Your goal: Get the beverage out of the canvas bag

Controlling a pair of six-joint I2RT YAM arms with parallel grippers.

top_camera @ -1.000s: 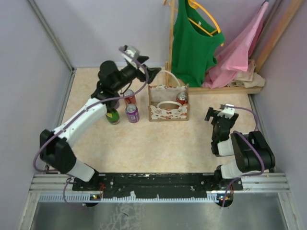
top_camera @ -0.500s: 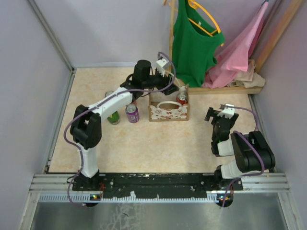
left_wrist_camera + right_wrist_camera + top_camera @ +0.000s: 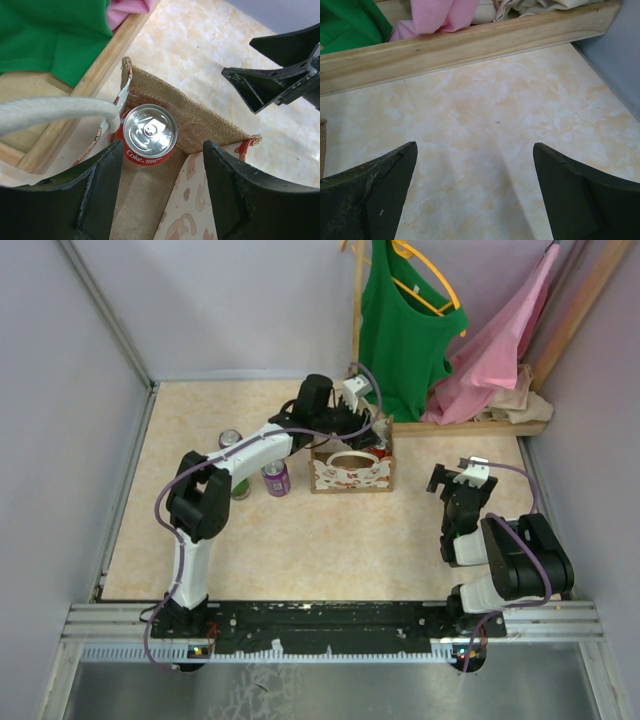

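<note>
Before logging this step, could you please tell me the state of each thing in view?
canvas bag: upright, top open
red can: upright inside the bag, unopened
left hand: open, over the can, not gripping
right hand: open, empty
purple can: upright, outside the bag

canvas bag (image 3: pixel 350 476): upright, open, floral front | red Coke can (image 3: pixel 149 133): upright inside, bag corner

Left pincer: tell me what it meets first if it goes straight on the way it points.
Most likely the red Coke can standing in the canvas bag. The open left pincer points down at its lid, slightly off-centre. The white handle lies beside that line, though depth is unclear.
</note>
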